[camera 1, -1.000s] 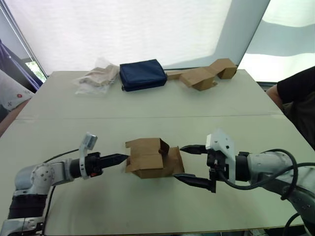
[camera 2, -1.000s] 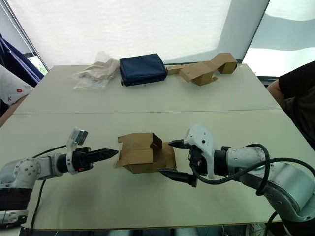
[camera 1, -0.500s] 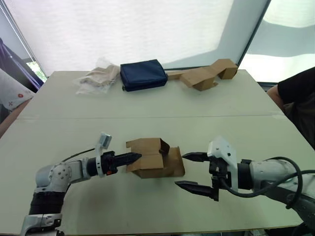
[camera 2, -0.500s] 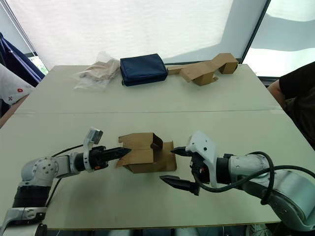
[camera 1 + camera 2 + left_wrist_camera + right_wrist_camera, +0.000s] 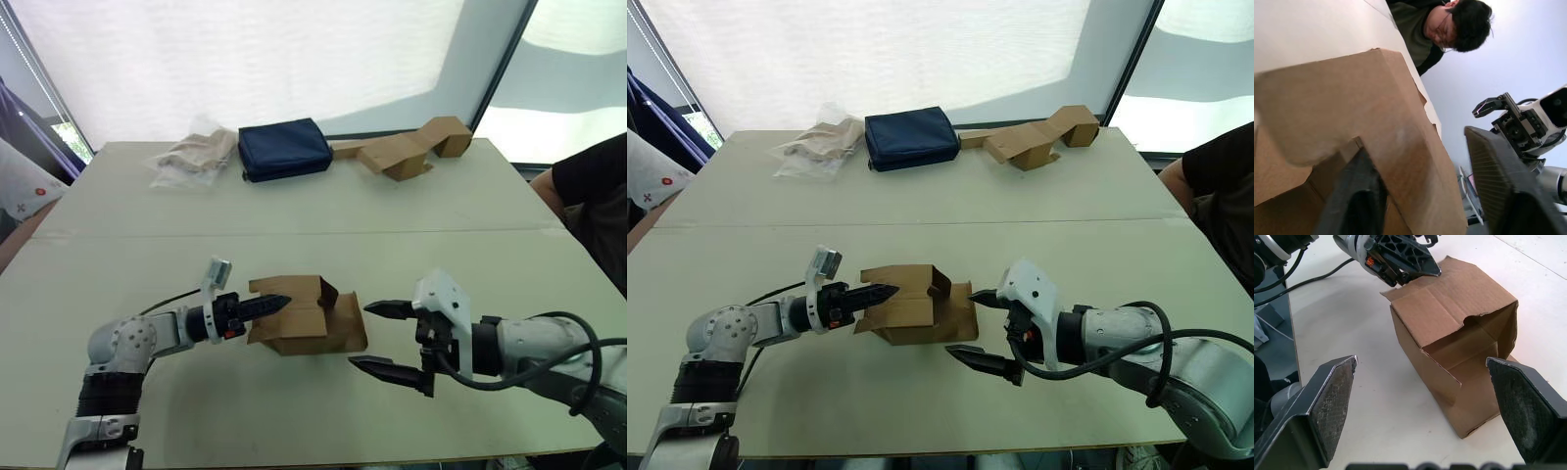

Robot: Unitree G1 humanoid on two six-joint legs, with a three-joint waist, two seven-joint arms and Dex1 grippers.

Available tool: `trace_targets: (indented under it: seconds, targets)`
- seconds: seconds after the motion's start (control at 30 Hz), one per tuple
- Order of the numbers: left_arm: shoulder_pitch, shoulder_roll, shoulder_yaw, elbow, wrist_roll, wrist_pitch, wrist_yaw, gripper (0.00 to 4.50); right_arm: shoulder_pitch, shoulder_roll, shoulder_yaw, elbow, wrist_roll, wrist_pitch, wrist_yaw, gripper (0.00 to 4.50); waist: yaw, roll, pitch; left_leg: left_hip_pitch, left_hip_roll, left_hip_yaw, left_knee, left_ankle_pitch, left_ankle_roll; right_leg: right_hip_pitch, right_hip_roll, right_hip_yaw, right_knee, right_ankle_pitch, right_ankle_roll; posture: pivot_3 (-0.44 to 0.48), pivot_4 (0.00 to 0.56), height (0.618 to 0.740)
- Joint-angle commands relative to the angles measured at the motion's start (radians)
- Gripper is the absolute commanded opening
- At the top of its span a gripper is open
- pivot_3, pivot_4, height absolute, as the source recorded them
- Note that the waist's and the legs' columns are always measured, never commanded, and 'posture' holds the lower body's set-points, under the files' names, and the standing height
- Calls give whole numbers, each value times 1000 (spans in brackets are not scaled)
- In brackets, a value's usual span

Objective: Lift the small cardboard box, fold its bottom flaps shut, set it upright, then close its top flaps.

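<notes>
The small cardboard box (image 5: 306, 315) lies on the surface (image 5: 294, 211). The left end effector (image 5: 277, 303) straddles its wall; the right end effector (image 5: 380, 337) gapes just beside it.

Bright room, pale worktop (image 5: 294, 211)

Big white backlit screen (image 5: 245, 59) well beyond the end effectors, with a dark post (image 5: 502, 73) beside it.

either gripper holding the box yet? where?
Not clearly. The left gripper straddles the small cardboard box at its left top edge; clamping cannot be told. The right gripper is open, off the box.
</notes>
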Motion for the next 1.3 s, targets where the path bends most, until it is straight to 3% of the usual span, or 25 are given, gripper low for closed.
trace_targets:
  seconds: [0.03,0.07,0.3,0.53,0.77,0.97,1.3]
  targets:
    - [-12,-5,8,-22,-21,-3,-1,382,2,-7,-6,-31,13,-12,-4,4500,0,0,0,0,0,0,0,0,0,0,0,0,0,0,0,0,150,740]
    - [-11,-6,7,-23,-21,-3,-2,49,4,-7,-5,-31,13,-12,-4,4500,0,0,0,0,0,0,0,0,0,0,0,0,0,0,0,0,150,740]
    - [-13,34,0,-22,7,-54,-63,49,7,6,-26,-13,23,-25,-10,4500,0,0,0,0,0,0,0,0,0,0,0,0,0,0,0,0,150,740]
    - [-169,108,-2,-35,64,-171,-108,49,-98,198,-147,146,81,-123,-162,4500,1,-1,0,0,0,0,0,0,-1,0,0,0,0,0,0,0,150,740]
    - [-387,154,-60,13,167,-315,-182,0,-227,361,-145,248,63,-212,-304,2384,-2,0,0,-1,-1,1,0,1,-1,-1,1,0,0,0,0,0,150,740]
    - [-494,149,-81,90,218,-392,-227,0,-326,475,-74,328,-43,-257,-393,50,-6,1,0,-2,0,2,-1,1,-2,-4,2,0,1,0,0,0,150,740]
    - [-525,133,-80,85,234,-410,-245,0,-426,574,-24,419,-146,-269,-460,50,-5,1,0,-2,-1,2,-1,1,-3,-5,1,0,2,0,0,0,150,740]
